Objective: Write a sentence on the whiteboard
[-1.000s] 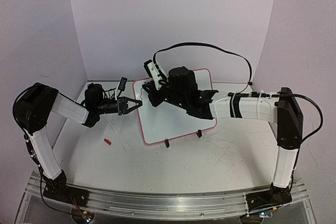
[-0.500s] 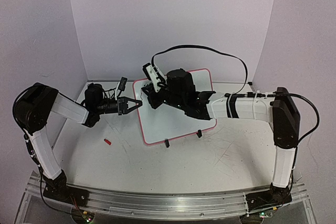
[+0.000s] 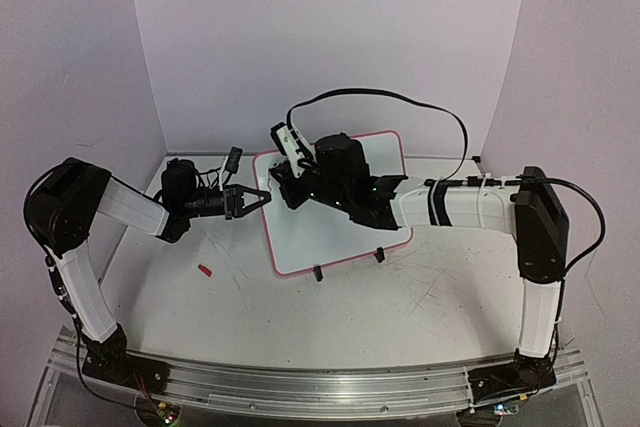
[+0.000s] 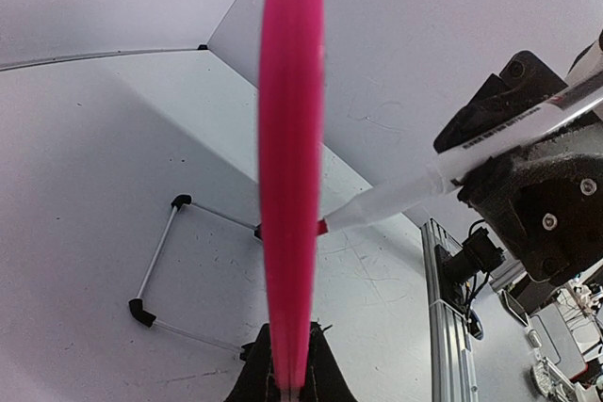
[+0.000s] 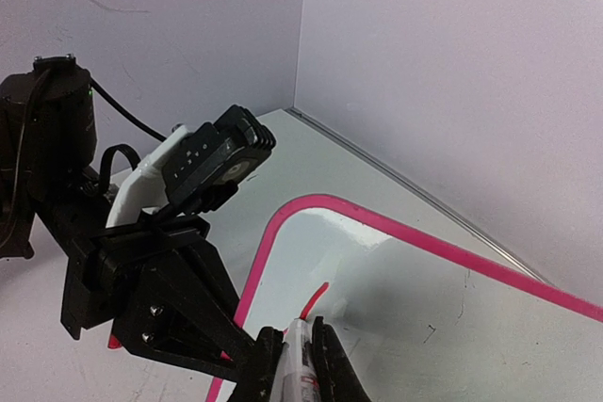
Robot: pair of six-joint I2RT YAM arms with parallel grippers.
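small rectangular white whiteboard, pink-red rim [image 3: 325,237], stands tilted mid-table [image 3: 350,317] on black clip feet. left fingers [image 4: 325,383] clamped on its left rim. right fingers [image 5: 332,374] pinch white marker [image 4: 452,167], red tip against board face.

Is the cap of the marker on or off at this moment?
Off. In the left wrist view the marker ends in a bare red tip, with no cap over it, right at the face of the whiteboard.

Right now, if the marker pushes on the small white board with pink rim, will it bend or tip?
Probably stiff: the pink-rimmed white board looks straight edge-on. It seems thin, so perhaps tippy on its clip feet; the left gripper clamping its rim should steady it.
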